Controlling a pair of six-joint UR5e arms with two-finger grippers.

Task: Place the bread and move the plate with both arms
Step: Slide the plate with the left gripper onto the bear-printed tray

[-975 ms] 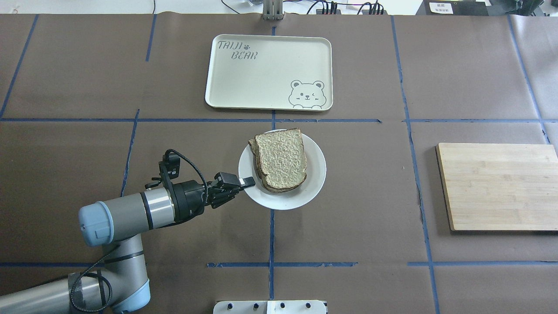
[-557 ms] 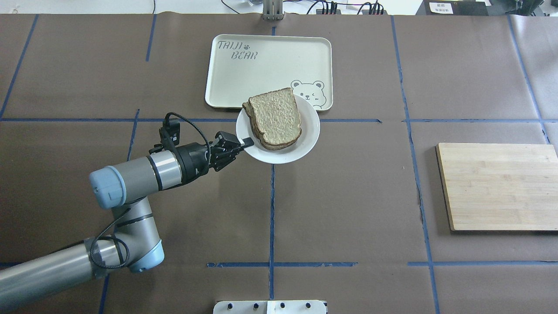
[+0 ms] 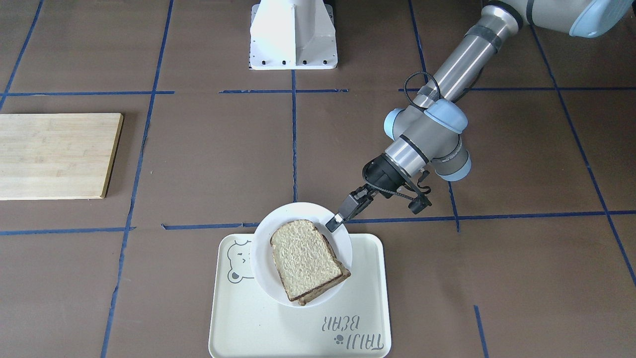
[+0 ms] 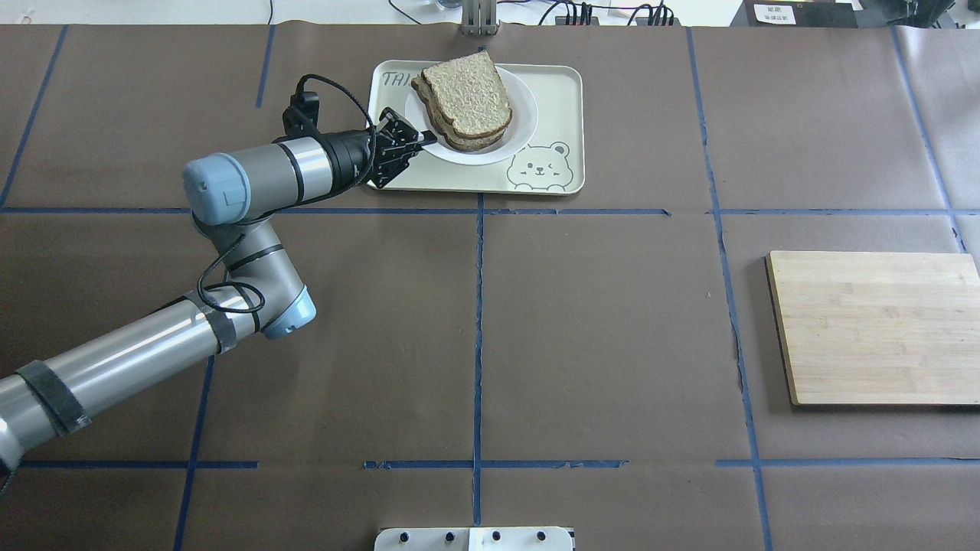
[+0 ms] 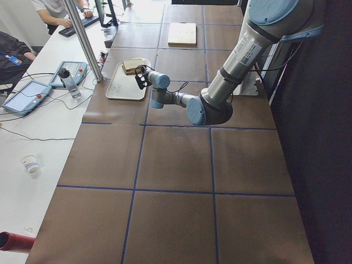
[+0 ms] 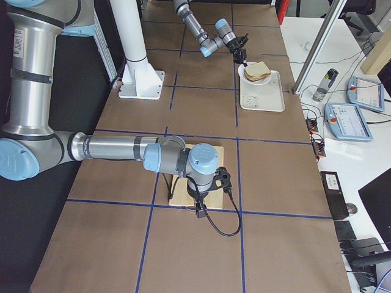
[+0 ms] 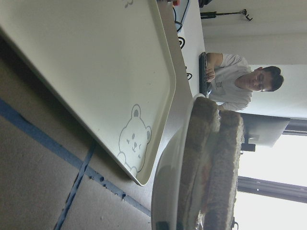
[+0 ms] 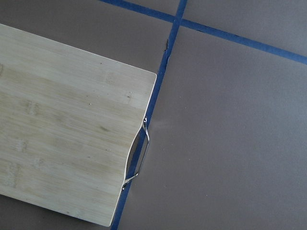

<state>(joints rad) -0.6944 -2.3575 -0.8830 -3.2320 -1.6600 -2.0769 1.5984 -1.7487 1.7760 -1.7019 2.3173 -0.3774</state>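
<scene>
Front-facing: left gripper (image 3: pixel 334 223) clamps white plate (image 3: pixel 262 248) rim; bread slices (image 3: pixel 303 258) stacked on it, over bear tray (image 3: pixel 298 328).
Overhead: plate over tray's middle.
Exterior right: right gripper (image 6: pixel 199 210) over bamboo cutting board (image 6: pixel 178 194) edge; whether its jaws are apart, cannot tell.

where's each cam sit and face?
Front-facing: across table, facing robot; grey left arm, white pedestal.
Overhead: above table, looking down; left arm.
Exterior left: table's left end; left arm near.
Exterior right: right end; grey right arm near.
Left wrist: along small round white plate, cream bear tray; no arm.
Right wrist: down on light wooden board; no arm.
Shared: front, overhead: plate over tray.
</scene>
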